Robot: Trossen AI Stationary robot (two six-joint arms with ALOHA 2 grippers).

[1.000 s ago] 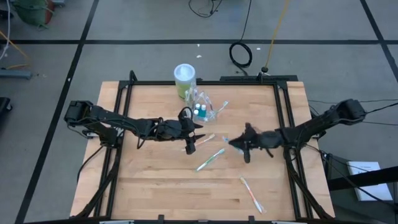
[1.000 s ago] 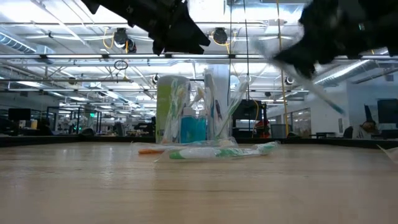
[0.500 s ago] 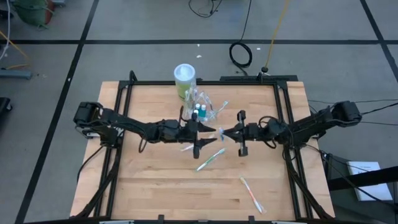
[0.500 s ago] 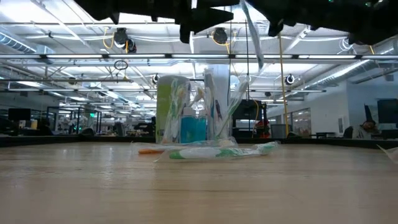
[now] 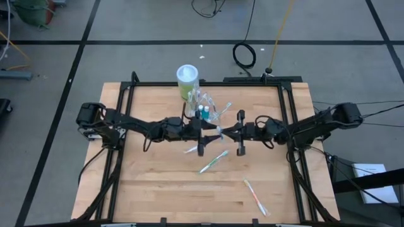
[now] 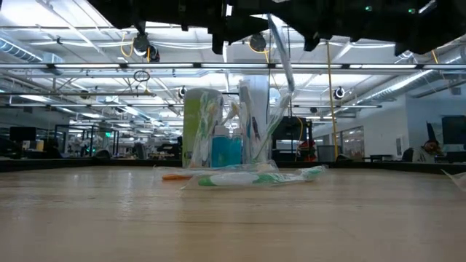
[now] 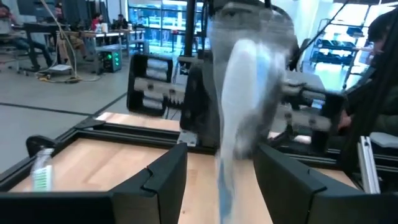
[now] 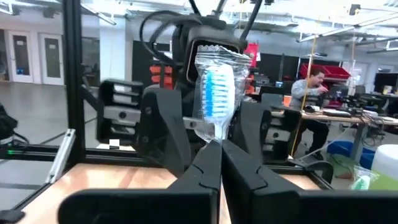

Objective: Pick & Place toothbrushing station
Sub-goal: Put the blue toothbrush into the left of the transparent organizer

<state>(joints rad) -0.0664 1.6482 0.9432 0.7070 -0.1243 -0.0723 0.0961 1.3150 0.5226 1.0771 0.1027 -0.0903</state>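
My right gripper [image 5: 227, 133] is shut on a toothbrush in clear wrap [image 8: 216, 93] with blue bristles, held above the table's middle. My left gripper [image 5: 211, 132] faces it, open. Its two fingers [image 8: 163, 134] stand on either side of the brush's head end, and I see no touch. In the left wrist view the wrapped brush [image 7: 244, 118] shows between my left gripper's own fingers [image 7: 163, 180]. The see-through toothbrushing station [image 5: 206, 108] stands on the table just beyond the grippers, with brushes and a blue item inside. The green canister [image 5: 187, 78] stands next to it. My right gripper pinches the wrapped toothbrush's handle [image 8: 218, 142] just below the head, between its two fingers. The fingers come level from the table's right side. The brush is lifted clear of the table, and in the low view it slants downward [image 6: 281, 54].
Loose wrapped toothbrushes lie on the wooden table: one green [image 5: 213, 161] near the middle, one [image 5: 256, 198] toward the near right, one with orange [image 5: 191, 149] under the left gripper. A black frame [image 5: 287, 113] edges the table.
Both grippers have risen and closed in on each other over the table's middle, the left toward the right edge, the right toward the left edge. The held toothbrush has come along and now sits between my left gripper's open fingers.
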